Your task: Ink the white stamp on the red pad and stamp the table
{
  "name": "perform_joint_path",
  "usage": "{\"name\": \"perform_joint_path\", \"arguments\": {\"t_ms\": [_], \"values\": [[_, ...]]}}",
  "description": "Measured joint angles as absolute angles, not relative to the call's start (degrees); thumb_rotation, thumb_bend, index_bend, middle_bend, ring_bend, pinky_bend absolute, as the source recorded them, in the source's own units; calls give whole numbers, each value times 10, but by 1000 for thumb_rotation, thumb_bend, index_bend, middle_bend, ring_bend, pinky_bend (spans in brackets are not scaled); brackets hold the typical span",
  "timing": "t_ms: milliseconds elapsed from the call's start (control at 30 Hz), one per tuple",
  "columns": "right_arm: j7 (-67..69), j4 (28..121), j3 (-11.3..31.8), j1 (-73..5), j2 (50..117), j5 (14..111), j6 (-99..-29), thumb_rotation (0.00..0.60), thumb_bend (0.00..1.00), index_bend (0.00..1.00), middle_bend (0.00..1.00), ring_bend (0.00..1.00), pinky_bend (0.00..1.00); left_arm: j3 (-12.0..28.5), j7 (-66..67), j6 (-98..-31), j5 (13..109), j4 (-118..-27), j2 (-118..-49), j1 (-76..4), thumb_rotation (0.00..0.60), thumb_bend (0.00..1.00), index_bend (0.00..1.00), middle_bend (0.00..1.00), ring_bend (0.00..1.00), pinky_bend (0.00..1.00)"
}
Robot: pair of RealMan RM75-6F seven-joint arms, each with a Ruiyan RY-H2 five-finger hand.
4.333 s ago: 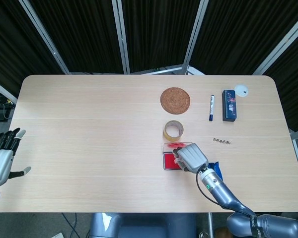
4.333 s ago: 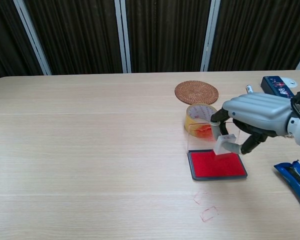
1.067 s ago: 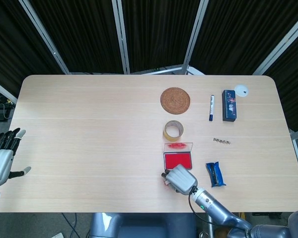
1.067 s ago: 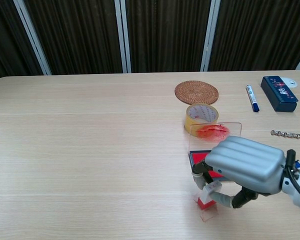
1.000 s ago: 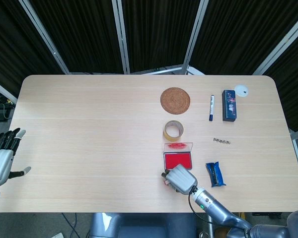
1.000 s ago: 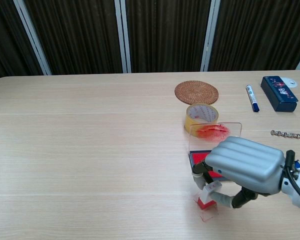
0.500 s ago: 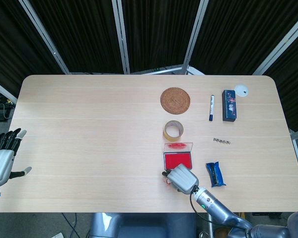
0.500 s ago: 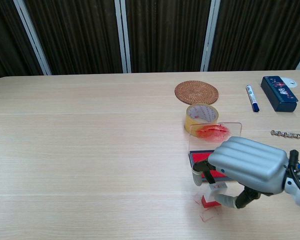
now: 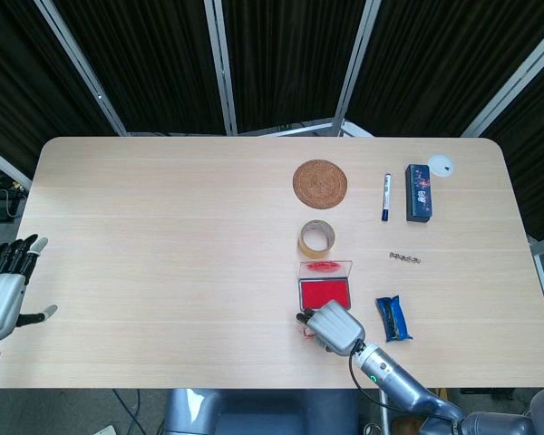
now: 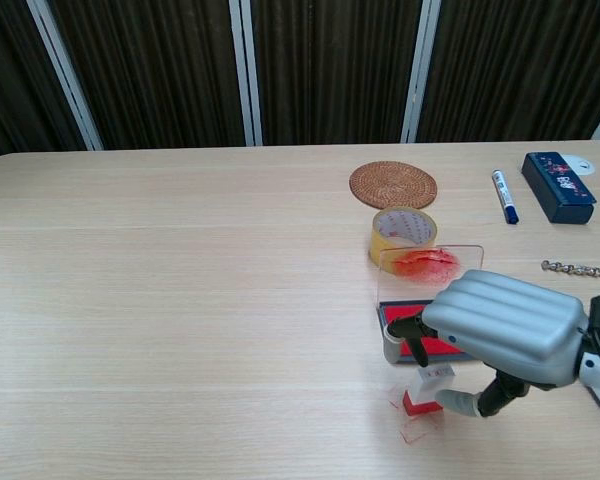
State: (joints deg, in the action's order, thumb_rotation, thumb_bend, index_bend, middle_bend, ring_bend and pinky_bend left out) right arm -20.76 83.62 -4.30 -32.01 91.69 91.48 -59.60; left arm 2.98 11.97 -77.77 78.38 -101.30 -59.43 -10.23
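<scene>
The white stamp point(image 10: 427, 389) with its red inked base stands upright on the table just in front of the red ink pad point(image 10: 394, 318). My right hand point(image 10: 505, 325) arches over it, thumb against its right side and fingertips just above its top, no longer gripping it. From the head view the right hand point(image 9: 334, 328) covers nearly all of the stamp, below the red pad point(image 9: 325, 293). Faint red stamp marks point(image 10: 414, 432) show on the wood beside the stamp. The pad's clear lid point(image 10: 430, 262) stands open behind it. My left hand point(image 9: 4, 290) hangs open off the table's left edge.
Behind the pad are a tape roll point(image 9: 316, 237) and a woven coaster point(image 9: 320, 182). A pen point(image 9: 385, 197), a dark blue box point(image 9: 418, 192) and a white disc point(image 9: 440, 166) lie at the far right. A small chain point(image 9: 404, 258) and a blue packet point(image 9: 394, 318) lie right of the pad.
The right hand has moved toward the table's near edge and come down a little. The stamp went from tilted to upright on the table. The left hand has not moved.
</scene>
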Motion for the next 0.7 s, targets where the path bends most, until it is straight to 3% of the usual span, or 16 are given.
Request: {"name": "perform_joint_path", "arguments": {"t_ms": [133, 367, 467, 567, 633, 700], "values": [[-205, 855, -43, -318, 902, 920, -605, 600, 205, 173, 341, 798, 1000, 30, 118, -776, 782, -1013, -593, -103, 600, 0, 0, 0, 0, 0], [-202, 925, -50, -307, 830, 941, -638, 600, 162, 134, 297, 773, 952, 29, 114, -775, 783, -1017, -588, -102, 600, 0, 0, 0, 0, 0], [-196, 958, -56, -297, 782, 955, -667, 600, 124, 126, 257, 683, 756, 28, 111, -777, 786, -1019, -586, -101, 600, 0, 0, 0, 0, 0], [-175, 983, -62, -280, 732, 970, -710, 600, 68, 120, 198, 507, 452, 28, 107, -780, 791, -1019, -586, -100, 600, 0, 0, 0, 0, 0], [-147, 994, -63, -266, 703, 973, -744, 600, 15, 91, 123, 301, 231, 27, 104, -783, 799, -1015, -588, -100, 600, 0, 0, 0, 0, 0], [-113, 1000, -62, -250, 684, 973, -777, 600, 0, 40, 46, 116, 87, 27, 99, -789, 809, -1010, -592, -99, 600, 0, 0, 0, 0, 0]]}}
